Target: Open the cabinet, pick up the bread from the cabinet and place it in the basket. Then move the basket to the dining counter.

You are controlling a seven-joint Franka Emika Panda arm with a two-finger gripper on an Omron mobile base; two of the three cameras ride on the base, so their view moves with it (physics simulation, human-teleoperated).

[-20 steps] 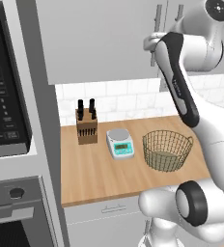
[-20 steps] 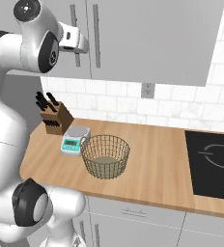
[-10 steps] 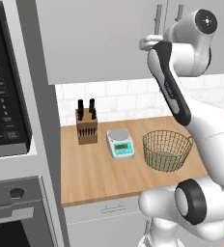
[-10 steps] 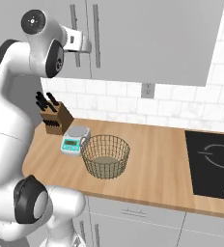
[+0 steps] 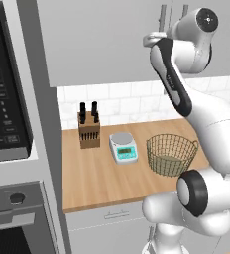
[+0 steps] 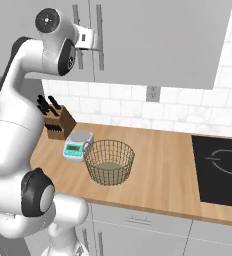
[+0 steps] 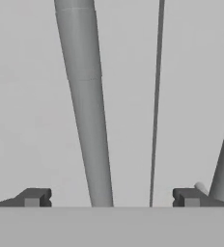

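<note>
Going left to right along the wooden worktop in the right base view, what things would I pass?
Knife block → kitchen scale → wire basket → black cooktop.
</note>
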